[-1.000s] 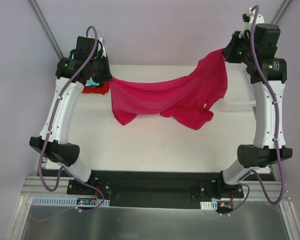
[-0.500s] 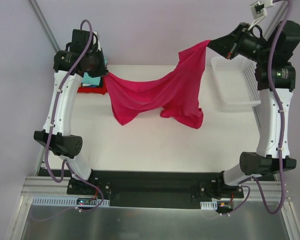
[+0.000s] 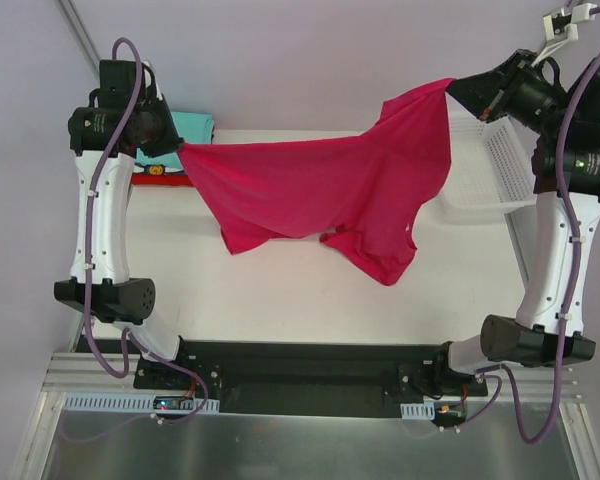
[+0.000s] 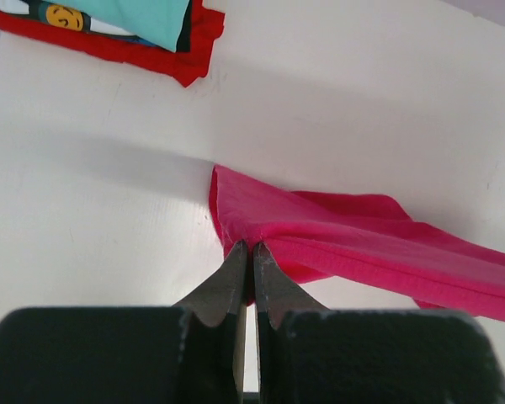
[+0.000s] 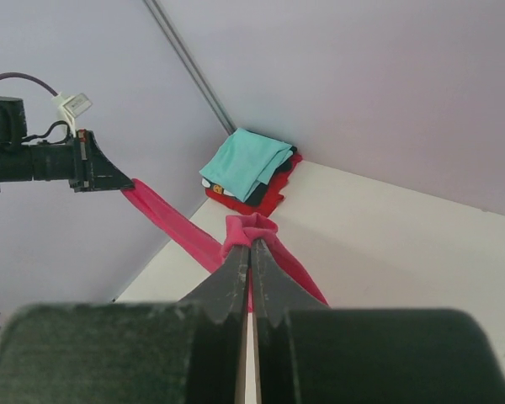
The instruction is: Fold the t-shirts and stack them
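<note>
Shirt (image 3: 320, 190) now stretches wider, higher | left gripper (image 4: 246, 248), right gripper (image 5: 251, 244) both clamp its edges | spreading stage, fold pending

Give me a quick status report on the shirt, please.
Left gripper shut on pink t-shirt; right gripper likewise. Shirt stretched between them. Folded stack sits far-left; nothing blocking.

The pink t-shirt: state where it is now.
In the top view the pink t-shirt hangs across the far half of the table, held by the left hand beside the folded stack and the right hand by the white basket.
</note>
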{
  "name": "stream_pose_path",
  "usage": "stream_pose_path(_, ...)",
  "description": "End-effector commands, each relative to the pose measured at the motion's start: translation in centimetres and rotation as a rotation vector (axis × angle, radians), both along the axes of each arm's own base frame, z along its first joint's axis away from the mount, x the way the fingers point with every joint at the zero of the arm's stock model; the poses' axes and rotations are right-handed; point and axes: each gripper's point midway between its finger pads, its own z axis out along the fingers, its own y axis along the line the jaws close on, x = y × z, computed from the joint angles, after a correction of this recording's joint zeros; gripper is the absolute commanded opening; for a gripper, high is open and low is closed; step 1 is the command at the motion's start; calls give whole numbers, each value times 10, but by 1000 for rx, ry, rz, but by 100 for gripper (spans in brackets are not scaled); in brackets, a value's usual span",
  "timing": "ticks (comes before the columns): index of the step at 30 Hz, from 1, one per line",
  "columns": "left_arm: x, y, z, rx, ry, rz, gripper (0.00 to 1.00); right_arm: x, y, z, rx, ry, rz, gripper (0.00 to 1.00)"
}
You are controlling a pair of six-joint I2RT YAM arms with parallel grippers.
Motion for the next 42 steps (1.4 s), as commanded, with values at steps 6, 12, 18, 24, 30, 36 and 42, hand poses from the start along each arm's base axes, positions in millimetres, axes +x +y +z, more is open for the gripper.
stream_pose_path(6,-10,-1,67,-30,-213,-5,0,4,-4,37,66,-90,1,1)
stream_pose_path(12,-5,4,98,-36,-328,29,0,5,5,69,176,-122,104,1)
stream_pose_path(18,4,-2,142,-101,-489,31,0,-7,5,119,270,-220,177,1)
stream_pose_path(24,-5,-10,198,-172,-683,8,0,-36,-2,161,332,-322,216,1)
stream_pose_path(30,-49,4,259,-129,-925,40,0,-86,-12,189,256,-504,153,1)
stream_pose_path(36,-95,13,288,-85,-1059,59,0,-106,-24,205,259,-579,97,1)
stream_pose_path(42,-108,9,278,-99,-1044,33,0,-135,-11,208,281,-599,161,1)
